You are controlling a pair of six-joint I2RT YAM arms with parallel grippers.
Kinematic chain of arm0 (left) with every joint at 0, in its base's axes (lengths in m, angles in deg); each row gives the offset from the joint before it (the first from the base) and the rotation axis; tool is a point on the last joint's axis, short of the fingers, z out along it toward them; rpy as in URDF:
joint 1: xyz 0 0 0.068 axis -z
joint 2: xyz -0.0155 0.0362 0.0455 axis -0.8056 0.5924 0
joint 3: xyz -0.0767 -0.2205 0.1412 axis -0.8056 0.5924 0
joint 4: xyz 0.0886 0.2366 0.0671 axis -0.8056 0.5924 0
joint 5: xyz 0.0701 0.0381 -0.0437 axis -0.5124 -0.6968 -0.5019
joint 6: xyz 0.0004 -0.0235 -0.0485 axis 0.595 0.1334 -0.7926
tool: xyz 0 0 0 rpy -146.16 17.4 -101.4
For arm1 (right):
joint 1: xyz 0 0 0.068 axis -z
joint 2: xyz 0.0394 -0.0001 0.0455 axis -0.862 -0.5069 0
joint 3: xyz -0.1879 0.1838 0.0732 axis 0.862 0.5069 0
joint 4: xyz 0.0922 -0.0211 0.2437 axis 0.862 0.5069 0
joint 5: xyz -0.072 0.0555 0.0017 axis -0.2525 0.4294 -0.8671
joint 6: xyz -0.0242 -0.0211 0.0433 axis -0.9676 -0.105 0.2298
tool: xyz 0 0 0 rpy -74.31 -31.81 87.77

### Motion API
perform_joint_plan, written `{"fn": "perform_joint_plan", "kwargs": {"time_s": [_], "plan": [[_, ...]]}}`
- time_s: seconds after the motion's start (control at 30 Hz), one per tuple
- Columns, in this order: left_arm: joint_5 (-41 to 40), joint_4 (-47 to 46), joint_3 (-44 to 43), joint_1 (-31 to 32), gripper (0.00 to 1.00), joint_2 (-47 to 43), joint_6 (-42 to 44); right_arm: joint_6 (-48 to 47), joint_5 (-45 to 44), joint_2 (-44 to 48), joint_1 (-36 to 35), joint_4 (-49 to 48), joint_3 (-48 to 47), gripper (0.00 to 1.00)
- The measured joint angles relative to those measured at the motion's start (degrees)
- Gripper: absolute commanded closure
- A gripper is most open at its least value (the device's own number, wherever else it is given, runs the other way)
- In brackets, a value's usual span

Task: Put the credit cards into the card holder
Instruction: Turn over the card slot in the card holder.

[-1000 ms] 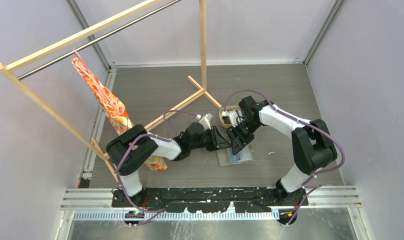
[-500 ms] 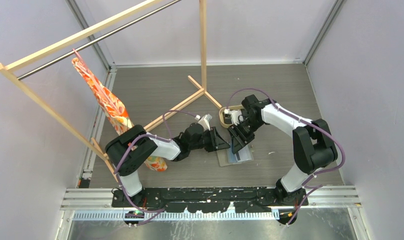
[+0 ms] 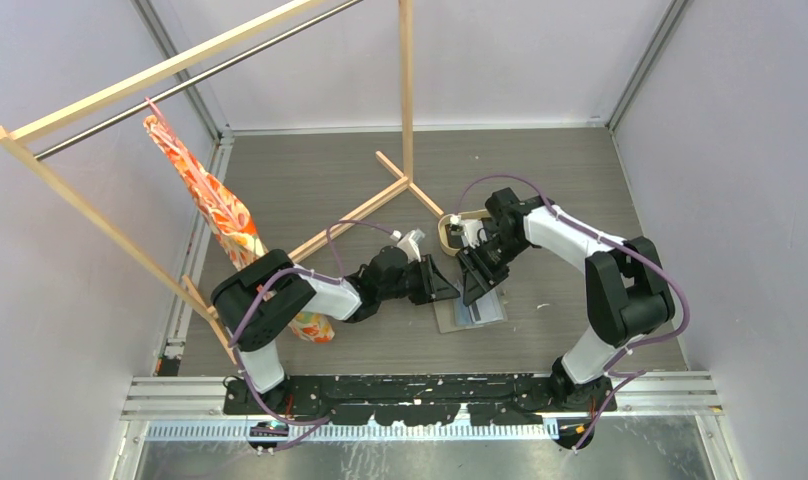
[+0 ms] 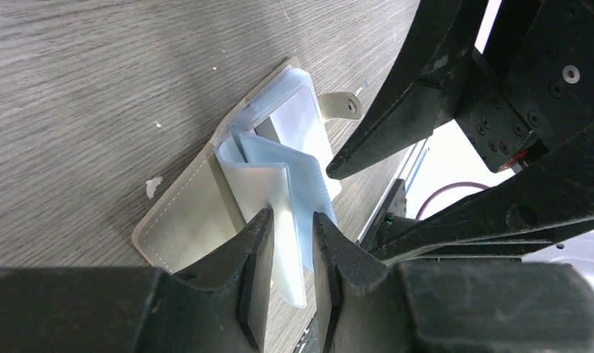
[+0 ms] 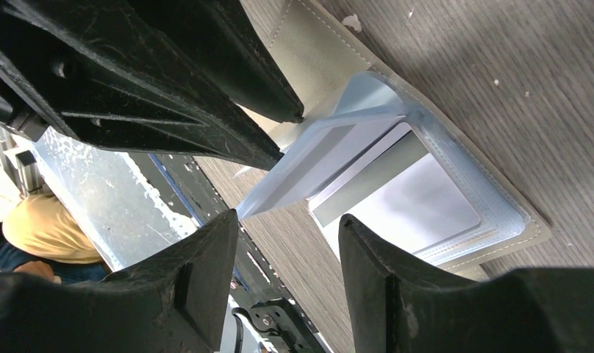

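Right tool (image 3: 473, 288) shifted slightly | left-wrist only: left tool (image 4: 288, 243) pinching card holder (image 4: 184, 220)

No readable text, label or number anywhere — not even on the card holder (image 4: 206, 213).

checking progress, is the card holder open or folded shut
Open: the card holder lies spread flat, a clear sleeve held up in the left gripper.

Bright, even light — blurred near foregrounds
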Motion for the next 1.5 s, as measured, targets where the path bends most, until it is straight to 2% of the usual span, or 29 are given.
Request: {"fn": "perform_joint_plan", "kwargs": {"time_s": [0.17,0.4,0.7,0.83,1.0,1.3,1.5], "plan": [[0.5,0.0,-0.2,0.0,0.73,0.2,0.0,0.9,-1.3,-1.4,0.0,-0.8,0.0,0.42],[0.6,-0.1,-0.2,0.0,0.73,0.2,-0.1,1.8,-2.2,-2.2,-0.9,-1.5,0.0,0.34],[1.1,-0.9,-0.2,-0.1,0.73,1.2,-0.6,2.5,-3.0,-2.2,-3.1,-2.4,0.0,0.34],[1.2,-1.3,-0.2,-0.1,0.73,1.3,-0.9,2.6,-3.9,-2.2,-3.2,-2.5,0.0,0.37],[1.2,-1.7,-0.2,-0.1,0.73,1.5,-1.4,2.7,-4.9,-2.2,-3.1,-2.4,0.0,0.46],[1.1,-1.9,-0.1,-0.5,0.73,1.6,-1.5,2.4,-5.6,-2.2,-0.8,-2.0,0.0,0.50],[0.9,-0.6,1.0,-0.7,0.73,-0.5,-0.8,2.3,-5.9,-2.2,0.0,-1.9,0.0,0.58]]}}
